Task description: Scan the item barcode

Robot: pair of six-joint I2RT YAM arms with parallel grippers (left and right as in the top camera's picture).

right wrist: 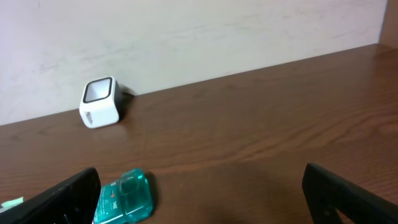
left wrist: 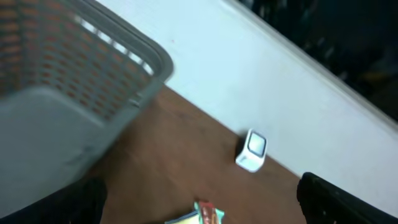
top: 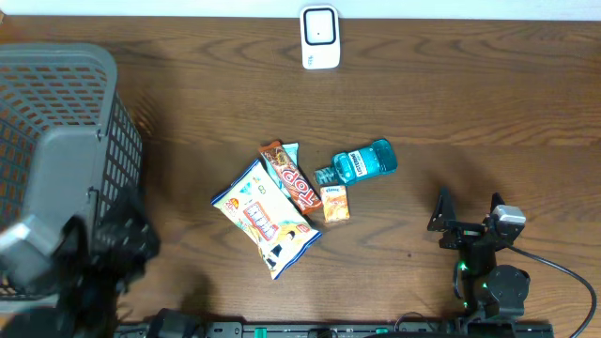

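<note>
Overhead, blurred left hand [top: 127, 235] overlaps basket [top: 56, 113] corner; outline hard to tell.

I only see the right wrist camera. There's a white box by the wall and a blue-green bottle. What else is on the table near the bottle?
Observer: A small orange carton lies beside the bottle.
Operator: Any snacks?
Observer: Yes, a brown snack bar lies between the bottle and a big snack bag.
Operator: Where's the other arm?
Observer: The left gripper hangs near a grey basket, jaws open.
</note>
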